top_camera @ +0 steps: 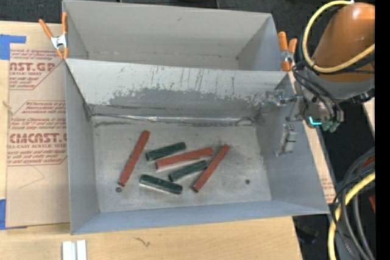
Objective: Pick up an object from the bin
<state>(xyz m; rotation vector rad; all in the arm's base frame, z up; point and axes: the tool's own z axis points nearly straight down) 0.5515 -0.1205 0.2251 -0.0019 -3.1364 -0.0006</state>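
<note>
Scratched grey bin point(170, 52) on a wooden table point(201, 242); red sticks point(183, 158) and green sticks point(161, 184) lie mid-floor. The gripper point(286, 142) hangs by the right wall; I cannot tell its opening.

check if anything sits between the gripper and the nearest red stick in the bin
Nothing visible does. The gripper hangs over the bin's right wall; only bare floor lies between it and the nearest red stick. The other sticks lie left of it.
</note>
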